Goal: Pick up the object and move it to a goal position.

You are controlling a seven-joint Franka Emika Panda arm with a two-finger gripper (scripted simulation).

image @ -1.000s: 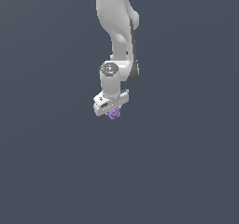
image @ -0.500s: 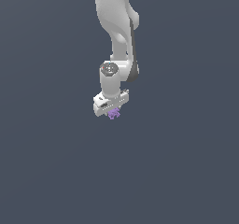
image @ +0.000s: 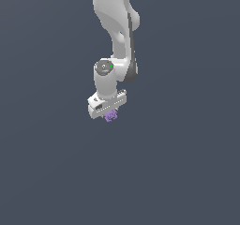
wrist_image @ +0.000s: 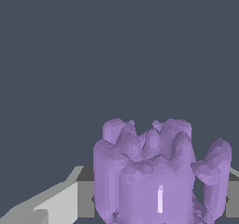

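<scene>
Arm descends from the top of the exterior view, white links stacked nearly vertical, wrist bent so the hand points downward. Gripper sits at the lower end, its white crossbar tilted, higher toward the exterior view's right. Jaws are clenched on the object, a small purple lumpy piece protruding just below the crossbar. Wrist view shows the object close up between grey fingers, against a plain dark background.

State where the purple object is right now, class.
In the exterior view the purple object sits near the frame's centre, directly under the white gripper; the wrist view shows it close up between the fingers.
</scene>
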